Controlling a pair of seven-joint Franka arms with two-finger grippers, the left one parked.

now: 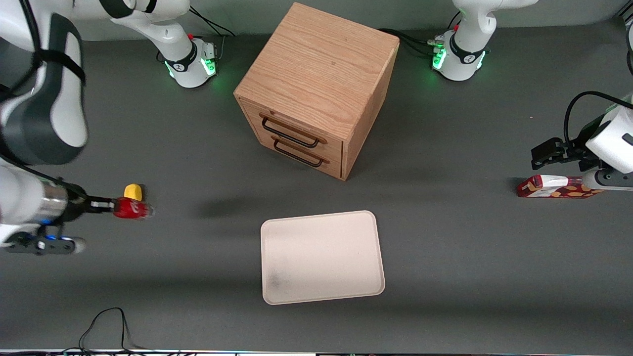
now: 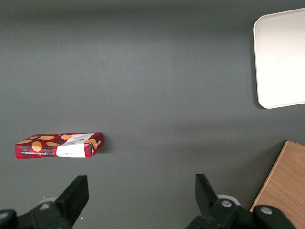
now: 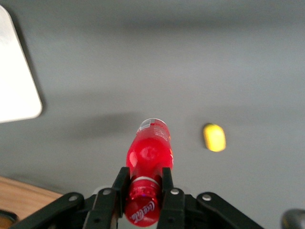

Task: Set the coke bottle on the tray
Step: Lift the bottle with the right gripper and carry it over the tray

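The jaws of the gripper (image 3: 143,183) are clamped on the coke bottle (image 3: 147,155), which is held above the grey table (image 1: 445,247) toward the working arm's end, well apart from the tray (image 1: 321,257). A small yellow object (image 1: 133,191) is seen on the table near the bottle. The wooden drawer box (image 1: 316,89) is set farther from the front camera than the tray, and a red snack box (image 1: 556,187) lies toward the parked arm's end.

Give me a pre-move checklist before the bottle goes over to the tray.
1. Claw shut on bottle: ok.
2. Bottle clear of the table: ok, it casts a shadow apart from itself.
3. Tray surface free: ok, only a grey smudge.
4. Lemon out of the path: ok, it lies beside the bottle, farther from the front camera.
5. Drawer box out of the path: ok, farther from the camera than the tray.
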